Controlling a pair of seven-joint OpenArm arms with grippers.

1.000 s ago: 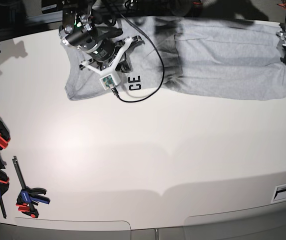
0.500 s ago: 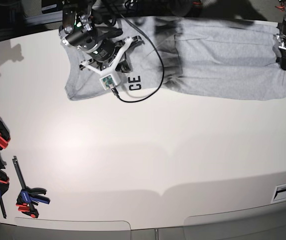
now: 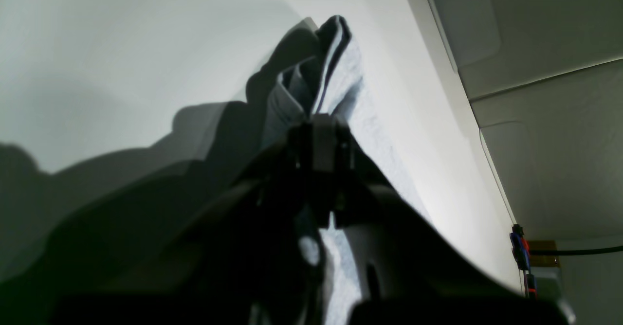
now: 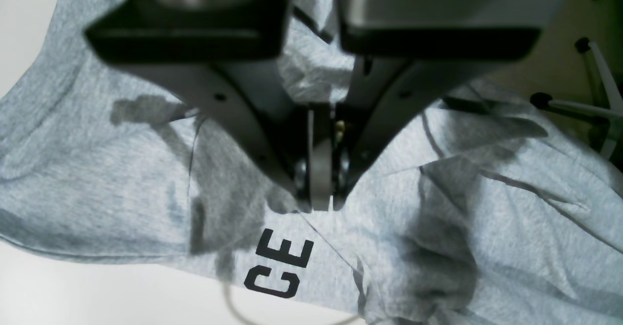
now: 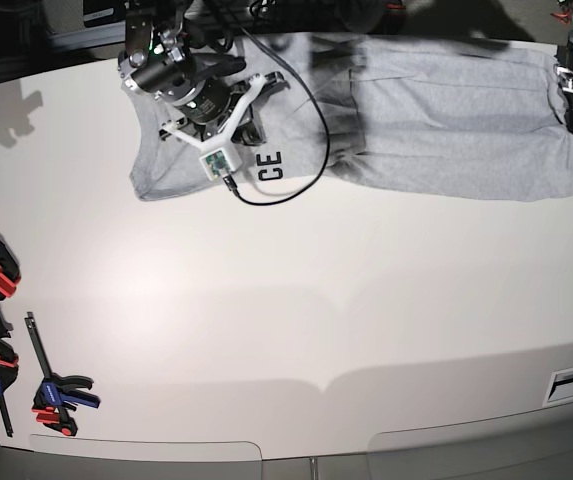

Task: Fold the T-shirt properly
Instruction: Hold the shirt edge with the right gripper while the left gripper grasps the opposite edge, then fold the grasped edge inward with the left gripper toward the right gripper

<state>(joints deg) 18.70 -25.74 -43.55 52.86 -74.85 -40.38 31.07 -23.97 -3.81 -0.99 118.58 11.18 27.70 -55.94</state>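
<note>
Right now you have the T-shirt (image 5: 436,110) spread lengthwise along the far edge of the table (image 5: 296,300), running from about ten o'clock to two o'clock in the base view, with the letters "CE" (image 5: 270,165) showing near its front edge. Your left gripper (image 3: 319,137) sits at the two o'clock end, its jaws together on a bunched fold of grey cloth that stands up between them in the left wrist view; that looks like a pinch meant to lift this end. Your right gripper (image 4: 319,189) is at the ten o'clock end, jaws together with their tips held up over the cloth just above the lettering, though you cannot tell whether any fabric is caught between them. Mind the black cable (image 5: 301,130) that loops across the shirt beside the right arm, since it could drag over the cloth. Several red and blue clamps (image 5: 56,395) lie well apart at eight o'clock, out of your way.
</note>
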